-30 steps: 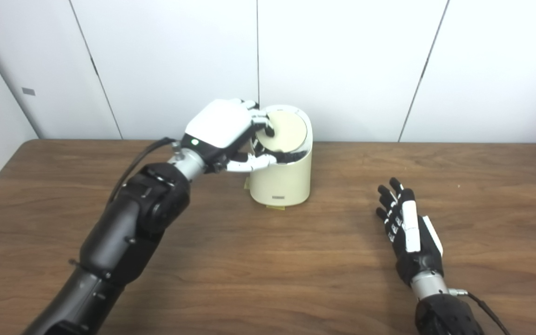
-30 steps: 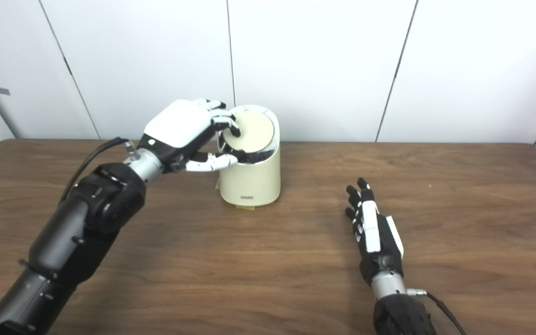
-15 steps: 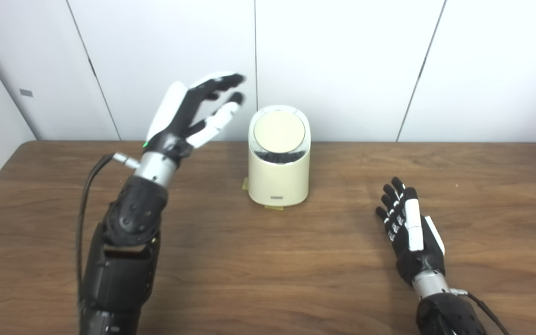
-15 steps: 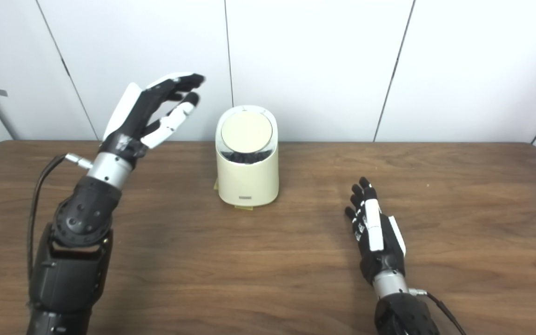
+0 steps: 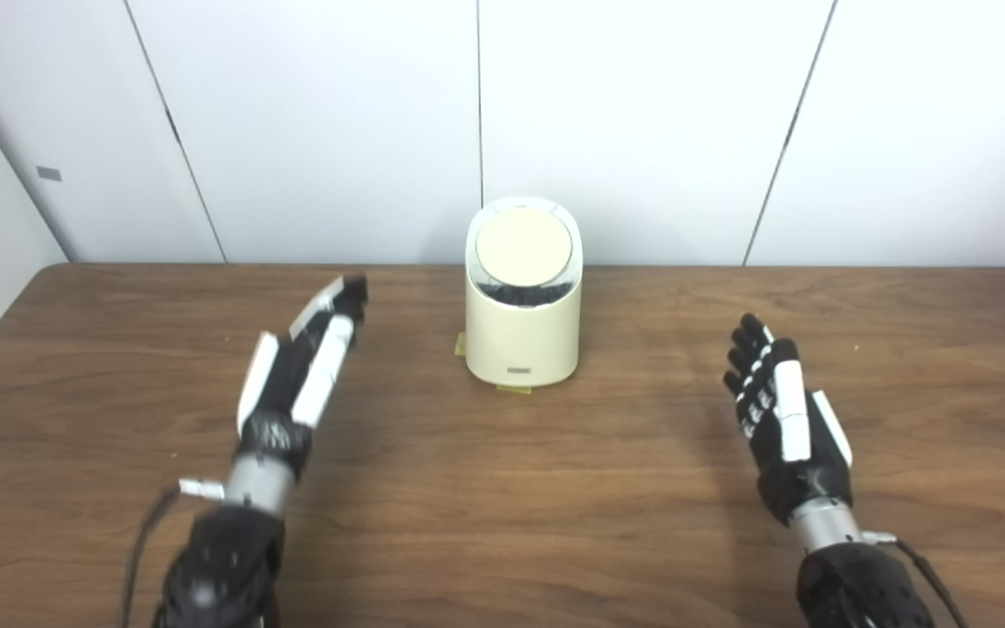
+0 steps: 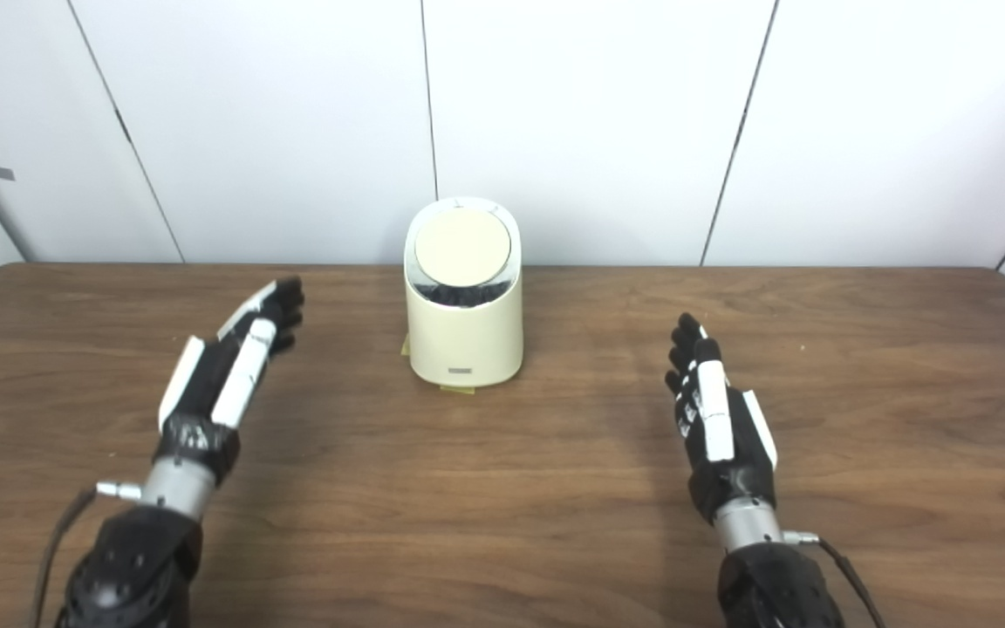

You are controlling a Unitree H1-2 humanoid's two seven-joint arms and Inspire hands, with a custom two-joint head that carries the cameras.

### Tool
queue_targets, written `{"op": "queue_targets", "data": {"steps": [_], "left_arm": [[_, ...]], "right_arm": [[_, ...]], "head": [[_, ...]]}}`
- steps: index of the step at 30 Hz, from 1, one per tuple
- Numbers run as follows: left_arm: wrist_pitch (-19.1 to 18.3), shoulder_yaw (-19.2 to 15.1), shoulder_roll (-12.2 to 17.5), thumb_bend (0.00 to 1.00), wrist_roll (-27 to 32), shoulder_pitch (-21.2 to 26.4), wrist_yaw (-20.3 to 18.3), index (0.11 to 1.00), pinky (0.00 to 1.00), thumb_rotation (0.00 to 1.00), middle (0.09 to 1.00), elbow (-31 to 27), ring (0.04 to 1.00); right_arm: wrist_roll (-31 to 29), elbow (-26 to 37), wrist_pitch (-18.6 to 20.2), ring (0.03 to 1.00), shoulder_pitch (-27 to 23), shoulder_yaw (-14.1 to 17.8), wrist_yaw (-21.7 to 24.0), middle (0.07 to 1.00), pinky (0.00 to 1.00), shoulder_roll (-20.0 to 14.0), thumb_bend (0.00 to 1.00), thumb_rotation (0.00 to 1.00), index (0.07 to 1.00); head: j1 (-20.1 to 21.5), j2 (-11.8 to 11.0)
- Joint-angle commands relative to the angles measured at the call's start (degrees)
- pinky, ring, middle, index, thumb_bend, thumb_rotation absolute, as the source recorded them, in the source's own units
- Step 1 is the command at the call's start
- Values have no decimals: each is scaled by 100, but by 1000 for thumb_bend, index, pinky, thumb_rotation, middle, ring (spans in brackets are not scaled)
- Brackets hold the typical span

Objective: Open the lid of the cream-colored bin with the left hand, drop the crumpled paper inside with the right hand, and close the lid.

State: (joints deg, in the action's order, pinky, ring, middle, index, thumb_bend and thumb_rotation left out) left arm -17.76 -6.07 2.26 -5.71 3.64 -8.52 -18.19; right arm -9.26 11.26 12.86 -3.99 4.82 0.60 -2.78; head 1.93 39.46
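Note:
The cream-colored bin stands upright at the back middle of the wooden table. Its round lid lies down over the top, with a dark gap showing under its front edge. My left hand hovers low over the table to the left of the bin, open with fingers stretched out flat, holding nothing. My right hand is to the right of the bin, also open and holding nothing. No crumpled paper shows in either view.
A small yellow tape mark peeks out at the bin's base. White wall panels rise right behind the table's far edge.
My left hand let go of the lid, lifted away to the left, then dropped low over the table. The lid is down. My right hand shifted slightly forward.

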Motion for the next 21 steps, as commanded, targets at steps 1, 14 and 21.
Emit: {"op": "queue_targets", "data": {"steps": [1,14,21], "left_arm": [[140,-42,-121,385,245,30,174,968,959,989,956,-213,950],[463,32,-364,380,612,-603,458,998,1000,1000,986,-62,990],[614,-23,-310,419,765,-612,549,991,1000,1000,978,68,990]], "right_arm": [[11,252,-222,1000,-83,79,47,993,1000,-105,618,973,961],[92,311,-214,1000,59,72,138,999,1000,-349,639,985,981],[108,130,-245,999,72,49,177,994,1000,-351,632,971,980]], "head": [[1,39],[-91,122],[-114,85]]}}
